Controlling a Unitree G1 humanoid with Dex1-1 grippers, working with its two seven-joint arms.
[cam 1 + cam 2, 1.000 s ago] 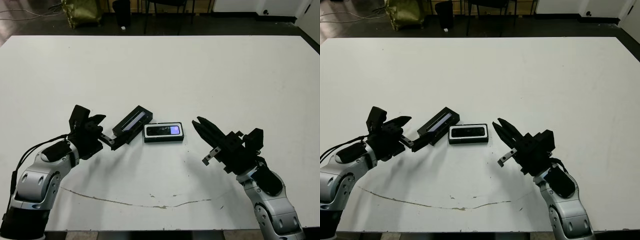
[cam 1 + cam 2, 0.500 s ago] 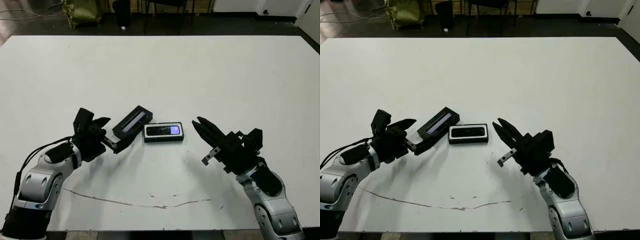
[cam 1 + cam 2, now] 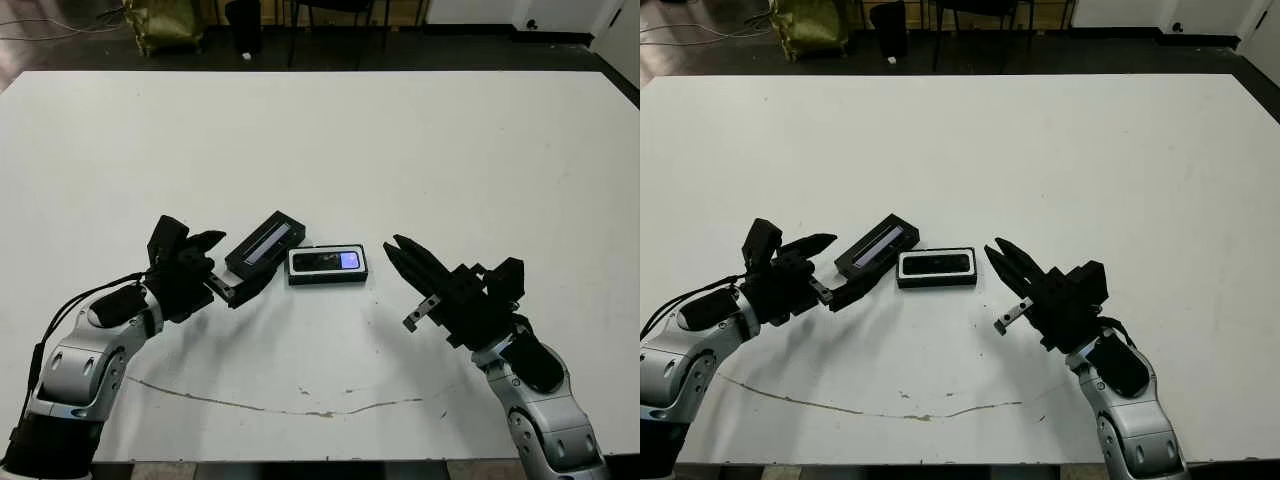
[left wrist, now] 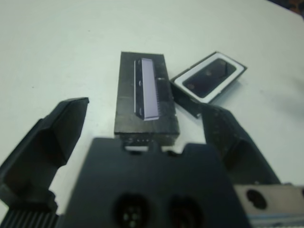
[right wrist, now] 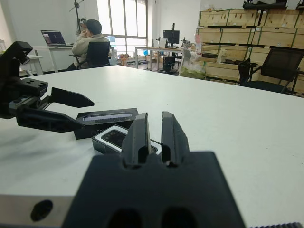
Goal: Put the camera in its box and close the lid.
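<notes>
Camera (image 3: 326, 261) already in box (image 3: 327, 277) mid-desk, toward the near edge; lid (image 3: 263, 245) just left, long axis running straight away from left hand (image 3: 214, 262). Left hand spread wide at lid's near end, nothing held; right hand (image 3: 402, 257) clenched, empty, farther off

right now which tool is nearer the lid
Left. The left tool is open right at the lid's near end, its fingers at either side. The right tool is shut and sits to the right of the box, well clear of the lid.
</notes>
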